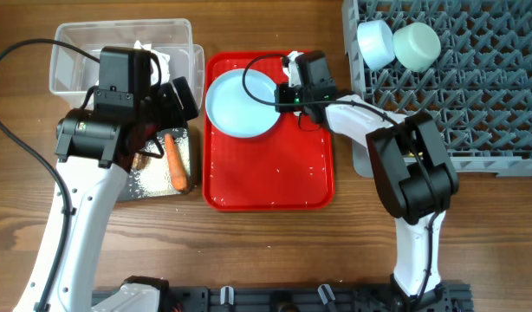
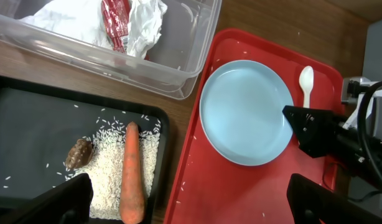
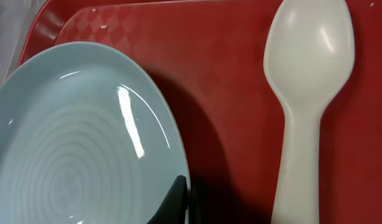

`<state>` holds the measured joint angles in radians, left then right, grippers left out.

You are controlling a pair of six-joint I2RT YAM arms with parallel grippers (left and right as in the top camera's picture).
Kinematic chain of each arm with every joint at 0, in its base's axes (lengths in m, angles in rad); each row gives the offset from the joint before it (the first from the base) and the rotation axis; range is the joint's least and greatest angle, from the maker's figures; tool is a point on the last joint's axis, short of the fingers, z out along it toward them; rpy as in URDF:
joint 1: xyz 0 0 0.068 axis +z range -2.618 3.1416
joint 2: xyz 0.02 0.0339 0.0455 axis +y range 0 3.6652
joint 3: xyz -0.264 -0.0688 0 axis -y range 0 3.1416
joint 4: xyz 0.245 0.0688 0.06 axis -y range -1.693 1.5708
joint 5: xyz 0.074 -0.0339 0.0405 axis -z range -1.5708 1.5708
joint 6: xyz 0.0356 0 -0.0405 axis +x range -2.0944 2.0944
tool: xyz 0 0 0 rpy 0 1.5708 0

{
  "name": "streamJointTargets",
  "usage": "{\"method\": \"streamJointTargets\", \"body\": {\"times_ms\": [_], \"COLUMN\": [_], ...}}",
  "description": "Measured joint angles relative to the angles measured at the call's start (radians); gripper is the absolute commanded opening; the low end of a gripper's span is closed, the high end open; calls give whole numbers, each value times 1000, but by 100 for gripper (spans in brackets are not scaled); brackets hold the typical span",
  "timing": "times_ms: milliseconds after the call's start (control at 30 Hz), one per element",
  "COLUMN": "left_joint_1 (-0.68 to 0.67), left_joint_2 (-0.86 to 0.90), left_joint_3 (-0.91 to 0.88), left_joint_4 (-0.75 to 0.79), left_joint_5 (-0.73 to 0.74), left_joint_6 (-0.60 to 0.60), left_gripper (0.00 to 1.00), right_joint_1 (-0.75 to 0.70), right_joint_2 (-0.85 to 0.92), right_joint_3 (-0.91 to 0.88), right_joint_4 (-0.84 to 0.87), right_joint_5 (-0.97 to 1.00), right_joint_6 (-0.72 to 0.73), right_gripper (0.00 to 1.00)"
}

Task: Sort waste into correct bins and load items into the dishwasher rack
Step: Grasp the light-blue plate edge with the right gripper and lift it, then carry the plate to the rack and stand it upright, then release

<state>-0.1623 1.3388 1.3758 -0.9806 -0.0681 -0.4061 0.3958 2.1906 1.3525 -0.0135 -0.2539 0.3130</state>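
Observation:
The pale-blue plate (image 1: 238, 102) (image 2: 244, 112) (image 3: 73, 143) lies on the red tray, its right rim pinched by my right gripper (image 1: 285, 94) (image 3: 186, 200), which is shut on it. The white spoon (image 3: 309, 93) (image 2: 306, 84) lies just right of the plate. My left gripper (image 1: 162, 117) (image 2: 191, 205) hangs open and holds nothing, above the black tray (image 2: 29, 124) that carries the carrot (image 2: 132, 174), rice (image 2: 104, 168) and a brown scrap (image 2: 79, 154). Crumpled tissue (image 2: 73, 18) and the red wrapper (image 2: 116, 22) sit in the clear tub (image 1: 67, 69).
The grey dishwasher rack (image 1: 474, 95) stands at the right with two pale bowls (image 1: 374, 43) (image 1: 416, 45) at its back left corner. The red tray (image 1: 266, 173) has a few rice grains scattered on it. Cables trail from both arms.

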Motion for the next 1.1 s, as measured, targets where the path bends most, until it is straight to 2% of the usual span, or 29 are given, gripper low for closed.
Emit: {"method": "streamJointTargets", "body": {"times_ms": [167, 333, 567, 600, 700, 833, 967, 1100], "left_joint_1": [0, 0, 0, 0, 0, 0, 0, 0], "left_joint_2": [0, 0, 0, 0, 0, 0, 0, 0], "left_joint_3": [0, 0, 0, 0, 0, 0, 0, 0], "left_joint_4": [0, 0, 0, -1, 0, 0, 0, 0], "left_joint_5": [0, 0, 0, 0, 0, 0, 0, 5], "left_joint_6": [0, 0, 0, 0, 0, 0, 0, 0], "left_gripper": [100, 100, 100, 100, 100, 100, 100, 100], "right_joint_1": [-11, -45, -98, -116, -175, -287, -378, -442], "right_joint_2": [-7, -85, -457, -544, -661, -703, -702, -689], "right_joint_3": [11, -3, -17, -17, -13, -13, -15, -15], "right_joint_4": [-53, -190, -311, -336, -353, -312, -167, -16], "right_joint_5": [-2, -9, -8, 30, 144, 494, 771, 867], "right_joint_6": [0, 0, -9, -11, -13, -48, -200, -371], "right_gripper": [4, 4, 4, 4, 4, 4, 4, 4]}}
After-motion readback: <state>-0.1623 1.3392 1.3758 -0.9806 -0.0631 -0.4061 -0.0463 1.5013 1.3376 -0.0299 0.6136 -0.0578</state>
